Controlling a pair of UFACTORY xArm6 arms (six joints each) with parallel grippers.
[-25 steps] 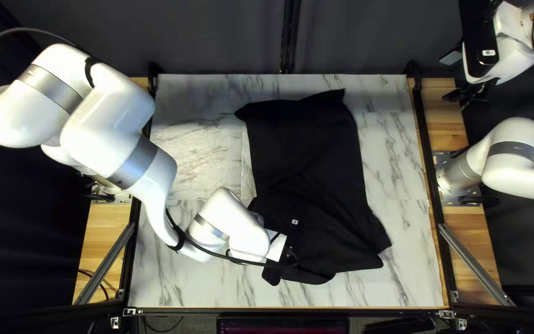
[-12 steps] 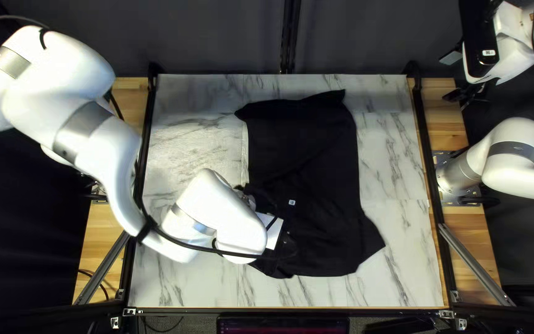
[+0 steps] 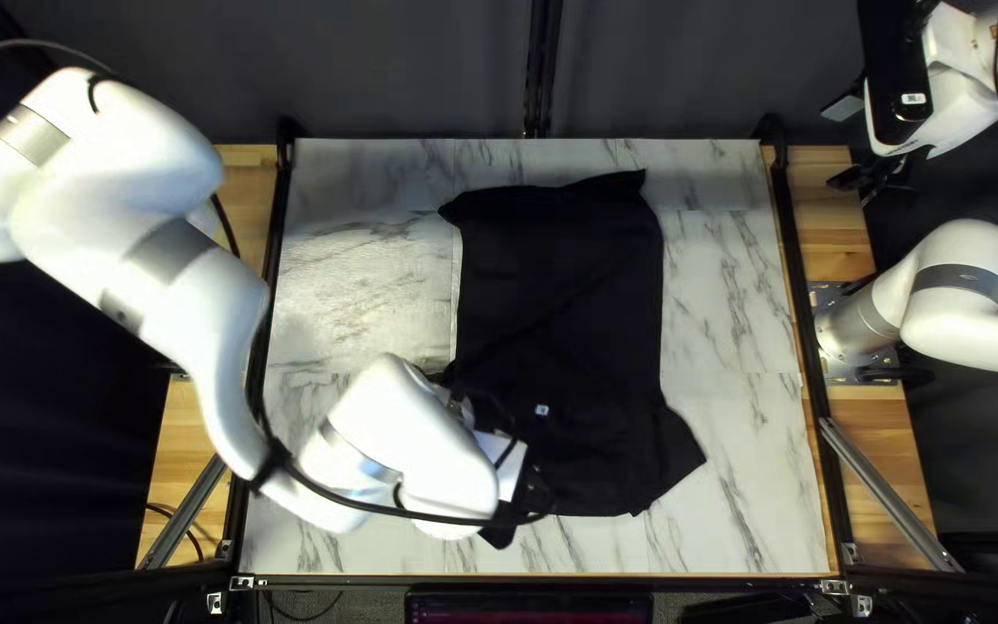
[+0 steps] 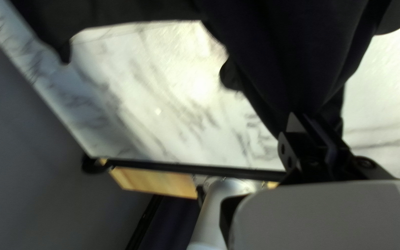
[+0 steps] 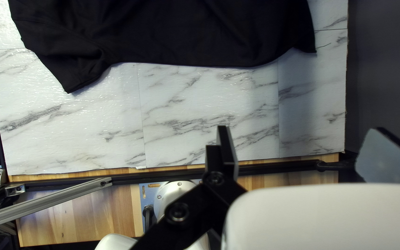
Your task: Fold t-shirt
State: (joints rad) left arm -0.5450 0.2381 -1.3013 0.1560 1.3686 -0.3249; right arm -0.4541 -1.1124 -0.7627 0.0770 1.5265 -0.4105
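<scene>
The black t-shirt [image 3: 568,289] lies on the marble-patterned table, its lower left part lifted by my left arm. My left gripper [image 3: 536,491] is over the shirt's near left part, its fingertips hidden there. In the left wrist view my left gripper [image 4: 310,121] is shut on gathered cloth of the t-shirt [image 4: 297,51], which hangs in folds ahead of it. Off the table, beyond its right rear corner, my right gripper [image 3: 872,179] is raised. Seen from its own wrist, my right gripper [image 5: 302,139] stands open and holds nothing; the t-shirt [image 5: 177,32] lies well ahead of it.
Black rails [image 3: 796,266] run along both sides of the table [image 3: 742,509]. Angled metal struts [image 3: 889,491] stand near the front corners, and a dark curtain [image 3: 407,69] hangs behind. My left arm reaches across the table's left front part.
My left arm has drawn back toward the left, then slightly toward the near edge, with the cloth. The shirt's near right corner has slid left. My right arm is still.
</scene>
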